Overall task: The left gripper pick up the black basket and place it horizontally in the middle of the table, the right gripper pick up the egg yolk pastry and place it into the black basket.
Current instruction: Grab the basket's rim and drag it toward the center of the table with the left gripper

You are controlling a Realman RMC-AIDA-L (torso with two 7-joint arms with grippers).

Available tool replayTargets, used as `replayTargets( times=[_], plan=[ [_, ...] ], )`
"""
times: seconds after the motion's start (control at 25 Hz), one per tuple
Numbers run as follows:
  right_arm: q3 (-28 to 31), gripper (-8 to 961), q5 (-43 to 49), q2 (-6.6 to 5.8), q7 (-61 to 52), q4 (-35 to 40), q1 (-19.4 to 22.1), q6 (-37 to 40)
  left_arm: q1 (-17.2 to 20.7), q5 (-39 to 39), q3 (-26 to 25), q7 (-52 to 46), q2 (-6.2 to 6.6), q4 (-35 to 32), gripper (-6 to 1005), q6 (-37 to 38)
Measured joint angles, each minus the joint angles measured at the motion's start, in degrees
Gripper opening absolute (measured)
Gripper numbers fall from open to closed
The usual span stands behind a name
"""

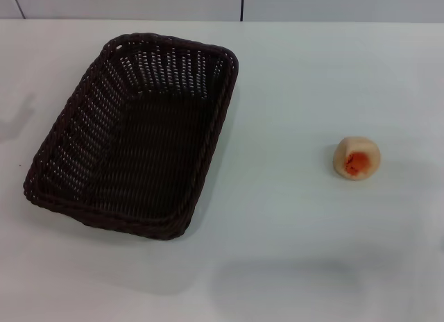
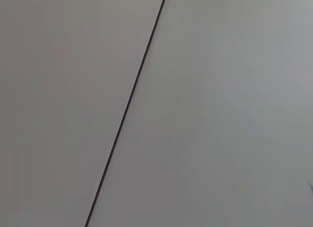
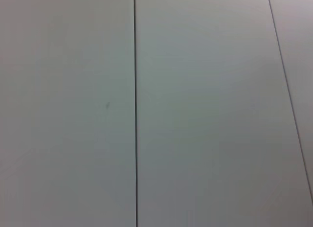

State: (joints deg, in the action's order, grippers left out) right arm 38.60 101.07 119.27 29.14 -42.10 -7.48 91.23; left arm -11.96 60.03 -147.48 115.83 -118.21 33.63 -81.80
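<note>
With my jaws out of sight, I'd judge the basket [image 1: 135, 134] light and stiff, best gripped by its rim.

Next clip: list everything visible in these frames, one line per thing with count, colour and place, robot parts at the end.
black basket: one, dark brown-black woven wicker, on the left part of the table, long side running away from the robot and slightly skewed, nothing inside it.
egg yolk pastry: one, pale beige ball with an orange-red patch, on the right part of the table, well apart from the basket.
table: one, plain white, filling most of the head view.
wall panels: pale grey with thin dark seams, behind the table's far edge and filling both wrist views.
left gripper: not in any view.
right gripper: not in any view.
</note>
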Motion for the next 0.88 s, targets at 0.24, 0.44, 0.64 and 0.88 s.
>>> replayTargets(
  times=[0.24, 0.44, 0.64, 0.88],
  plan=[
    [-0.02, 531, 0.00, 0.00, -0.06, 0.00, 0.00, 0.09, -0.24, 0.00, 0.00, 0.01, 0.00, 0.10, 814, 0.07],
    [-0.01, 531, 0.00, 0.00, -0.06, -0.07, 0.00, 0.10, -0.65, 0.00, 0.00, 0.00, 0.00, 0.15, 813, 0.08],
    [0.17, 532, 0.00, 0.00, -0.06, -0.09, -0.07, 0.03, -0.90, 0.00, 0.04, -0.33, 0.08, 0.08, 813, 0.24],
    [0.43, 532, 0.01, 0.00, -0.06, -0.17, -0.16, -0.16, -0.80, 2.52, 1.36, -11.79, 0.25, 5.59, 812, 1.63]
  ],
)
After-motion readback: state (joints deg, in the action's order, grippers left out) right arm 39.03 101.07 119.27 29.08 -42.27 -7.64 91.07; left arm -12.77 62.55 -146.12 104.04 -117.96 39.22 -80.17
